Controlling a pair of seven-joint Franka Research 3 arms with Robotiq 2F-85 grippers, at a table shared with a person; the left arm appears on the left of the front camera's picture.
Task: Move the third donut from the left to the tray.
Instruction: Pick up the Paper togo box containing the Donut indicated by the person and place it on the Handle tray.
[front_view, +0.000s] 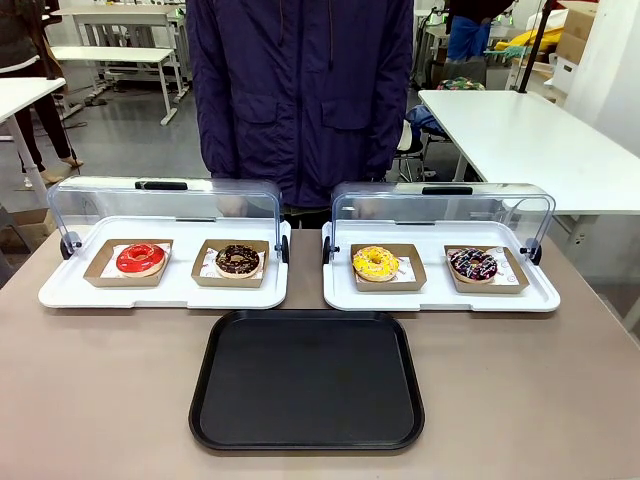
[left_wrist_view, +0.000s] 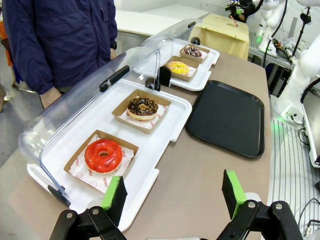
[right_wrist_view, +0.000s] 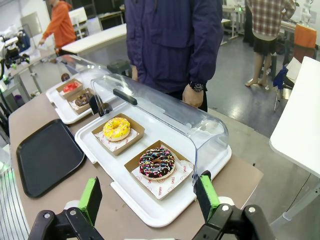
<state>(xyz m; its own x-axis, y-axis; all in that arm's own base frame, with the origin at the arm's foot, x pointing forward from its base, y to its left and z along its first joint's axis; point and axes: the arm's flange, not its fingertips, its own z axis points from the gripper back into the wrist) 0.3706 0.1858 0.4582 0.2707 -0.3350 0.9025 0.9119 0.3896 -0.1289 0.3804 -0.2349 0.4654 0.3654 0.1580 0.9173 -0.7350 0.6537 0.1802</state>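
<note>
Yellow donut (front_view: 375, 263) sat in its cardboard holder (front_view: 414, 273) on the right-hand white tray (front_view: 440, 300), just beyond the black tray (front_view: 306, 385). I saw my left tool (left_wrist_view: 174, 186) and right tool (right_wrist_view: 148, 190) both spread open.

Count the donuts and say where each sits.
4. The red donut and a chocolate donut sit in the left white tray; the yellow donut and a sprinkled chocolate donut in the right white tray. None looks hidden.

Third donut (front_view: 375, 263): yellow icing, sprinkles; its holder (front_view: 414, 279): brown; tray (front_view: 306, 382): plain black; leftmost donut (front_view: 140, 259): glossy red
</note>
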